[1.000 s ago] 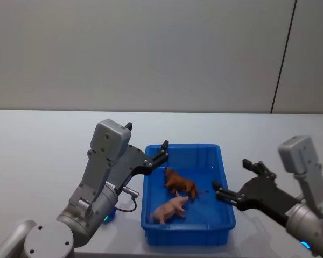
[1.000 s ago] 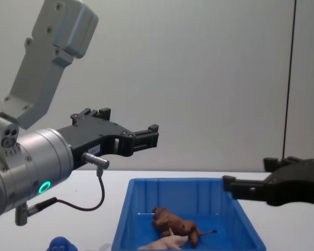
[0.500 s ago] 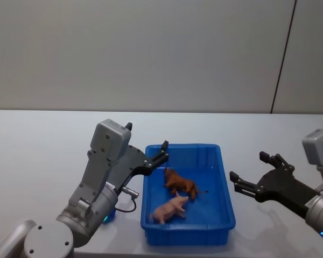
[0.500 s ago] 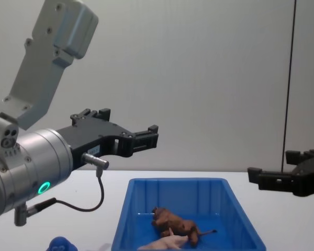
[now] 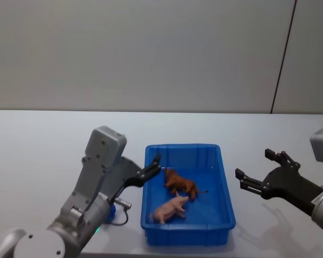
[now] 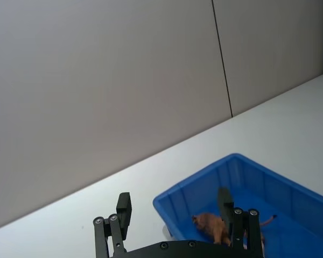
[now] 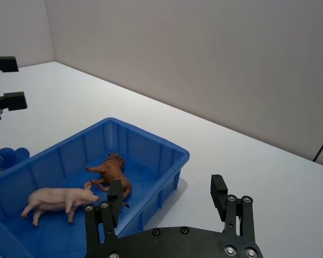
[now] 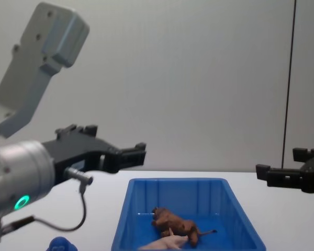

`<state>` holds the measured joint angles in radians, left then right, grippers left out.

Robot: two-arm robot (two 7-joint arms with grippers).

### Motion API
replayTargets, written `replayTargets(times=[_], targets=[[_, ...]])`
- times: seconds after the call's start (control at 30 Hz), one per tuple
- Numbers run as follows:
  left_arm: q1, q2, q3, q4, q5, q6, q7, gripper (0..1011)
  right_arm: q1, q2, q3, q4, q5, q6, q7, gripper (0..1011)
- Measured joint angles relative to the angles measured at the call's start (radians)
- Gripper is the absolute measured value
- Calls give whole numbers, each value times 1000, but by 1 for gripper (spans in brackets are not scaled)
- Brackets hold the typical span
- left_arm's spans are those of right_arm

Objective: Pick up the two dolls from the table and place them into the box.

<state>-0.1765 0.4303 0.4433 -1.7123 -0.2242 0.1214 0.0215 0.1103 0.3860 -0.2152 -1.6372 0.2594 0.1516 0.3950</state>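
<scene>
Your L gripper (image 5: 152, 170) hangs w/ fingers spread, nothing btwn them, tips about over the box's (image 5: 183, 145) left rim. Lion (image 5: 181, 184) lies on the box floor just past those tips, to the gripper's right. Pink doll (image 5: 169, 208) lies on its side next to the lion, nearer the robot; can't tell if the two touch. Blue doll (image 5: 112, 212) sits on the table (image 5: 37, 140) under the L arm, behind the gripper, just outside the box's left wall. Your R gripper (image 5: 253, 164) hovers above the table, fingers also wide apart & empty. Box is off to its left, w/ a clear gap btwn them.
</scene>
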Motion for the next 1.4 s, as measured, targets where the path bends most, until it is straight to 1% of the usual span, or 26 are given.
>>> replayTargets(times=[0.1, 0.17, 0.23, 0.3, 0.5, 0.67, 0.7, 0.77, 0.97, 1.4], targets=[[18, 12, -3, -16, -14, 12, 13, 1001, 1, 1, 2, 2, 1, -2, 2, 1001], [43, 30, -7, -34, -40, 26, 32, 1001, 1, 2, 2, 3, 2, -2, 3, 1001], [47, 33, -9, -37, -45, 29, 37, 1001, 2, 3, 3, 4, 3, -3, 4, 1001], [69, 49, -14, -48, -68, 36, 51, 1001, 3, 3, 4, 5, 3, -4, 5, 1001], [95, 69, -24, -51, -100, 40, 62, 1001, 3, 4, 5, 7, 4, -5, 6, 1001], [106, 79, -32, -32, -126, 40, 60, 1001, 4, 5, 6, 8, 5, -6, 7, 1001], [108, 81, -36, -17, -138, 40, 50, 1001, 4, 5, 6, 8, 5, -6, 7, 1001], [108, 81, -37, -13, -140, 40, 46, 1001, 4, 5, 6, 8, 5, -6, 7, 1001], [95, 81, -48, 45, -158, 52, -4, 1001, 4, 6, 7, 9, 6, -7, 8, 1001], [55, 73, -66, 145, -163, 97, -95, 1001, 5, 6, 7, 9, 6, -8, 9, 1001]])
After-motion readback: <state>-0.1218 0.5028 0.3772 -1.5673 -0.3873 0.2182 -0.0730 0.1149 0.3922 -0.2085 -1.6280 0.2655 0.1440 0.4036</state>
